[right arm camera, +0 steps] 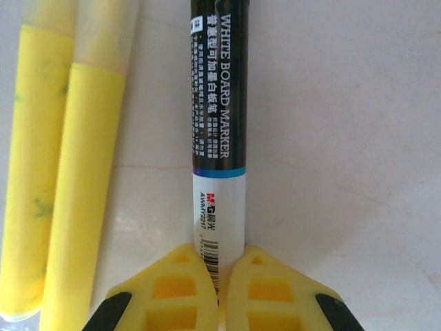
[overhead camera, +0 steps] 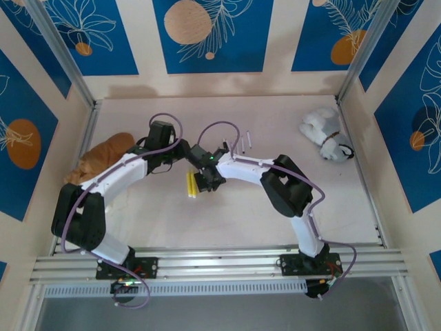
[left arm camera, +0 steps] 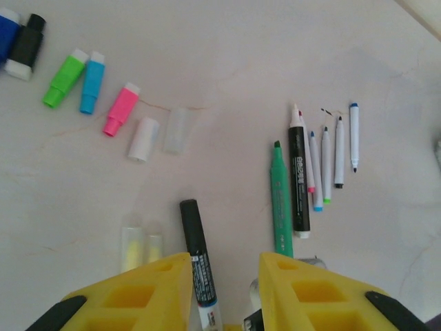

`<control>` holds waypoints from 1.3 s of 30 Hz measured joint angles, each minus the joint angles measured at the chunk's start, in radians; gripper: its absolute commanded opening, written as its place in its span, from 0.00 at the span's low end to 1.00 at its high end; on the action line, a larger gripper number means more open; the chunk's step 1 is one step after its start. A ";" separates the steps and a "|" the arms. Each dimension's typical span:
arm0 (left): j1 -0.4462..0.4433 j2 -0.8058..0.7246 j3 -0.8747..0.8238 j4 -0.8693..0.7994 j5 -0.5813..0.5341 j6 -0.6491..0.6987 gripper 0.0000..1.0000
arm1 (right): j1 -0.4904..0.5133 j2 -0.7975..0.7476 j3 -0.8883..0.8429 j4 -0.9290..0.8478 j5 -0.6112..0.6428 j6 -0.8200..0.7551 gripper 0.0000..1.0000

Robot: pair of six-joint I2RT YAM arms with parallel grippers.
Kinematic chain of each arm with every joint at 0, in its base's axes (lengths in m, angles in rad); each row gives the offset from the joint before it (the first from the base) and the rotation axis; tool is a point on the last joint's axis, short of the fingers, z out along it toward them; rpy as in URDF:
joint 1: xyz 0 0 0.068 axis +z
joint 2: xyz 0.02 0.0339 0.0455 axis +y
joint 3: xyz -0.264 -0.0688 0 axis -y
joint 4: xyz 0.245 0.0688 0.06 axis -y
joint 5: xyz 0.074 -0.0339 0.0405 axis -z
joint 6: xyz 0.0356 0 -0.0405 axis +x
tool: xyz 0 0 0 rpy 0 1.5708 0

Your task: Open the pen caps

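Note:
A black whiteboard marker [right arm camera: 219, 103] lies on the table, its black cap [left arm camera: 190, 219] at the far end. My right gripper [right arm camera: 219, 258] is shut on the marker's white tail end. My left gripper [left arm camera: 226, 265] is open, still well above the marker, which shows through the gap between its yellow fingers. Loose pen caps lie in a row beyond: blue [left arm camera: 7, 29], black [left arm camera: 26, 45], green [left arm camera: 64, 78], light blue [left arm camera: 90, 83], pink [left arm camera: 121, 109], white [left arm camera: 143, 138] and clear [left arm camera: 178, 129]. In the top view both grippers meet mid-table, left gripper [overhead camera: 195, 153], right gripper [overhead camera: 207, 178].
Two yellow highlighters [right arm camera: 62, 172] lie just left of the marker. Uncapped pens lie to the right: a green one [left arm camera: 281, 200], a black one [left arm camera: 298, 179] and several thin ones [left arm camera: 327, 165]. A white plush toy [overhead camera: 325, 134] sits back right and a brown object [overhead camera: 103, 157] at the left.

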 measured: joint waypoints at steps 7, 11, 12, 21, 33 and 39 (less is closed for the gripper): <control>-0.013 0.017 0.000 0.000 0.023 -0.003 0.33 | -0.056 -0.111 -0.160 0.077 -0.023 -0.001 0.00; -0.024 0.034 0.000 0.000 0.025 -0.003 0.40 | -0.065 -0.192 -0.220 0.123 -0.088 0.000 0.00; -0.031 0.039 0.000 0.000 0.025 -0.003 0.41 | -0.065 -0.214 -0.231 0.137 -0.110 0.000 0.00; -0.089 0.082 0.024 -0.001 0.024 -0.003 0.45 | -0.096 -0.353 -0.296 0.257 -0.285 0.031 0.00; -0.090 0.095 0.051 -0.003 0.023 -0.004 0.45 | -0.095 -0.353 -0.296 0.258 -0.306 0.032 0.00; -0.092 0.106 0.076 0.002 0.024 -0.006 0.42 | -0.063 -0.359 -0.296 0.259 -0.337 0.021 0.00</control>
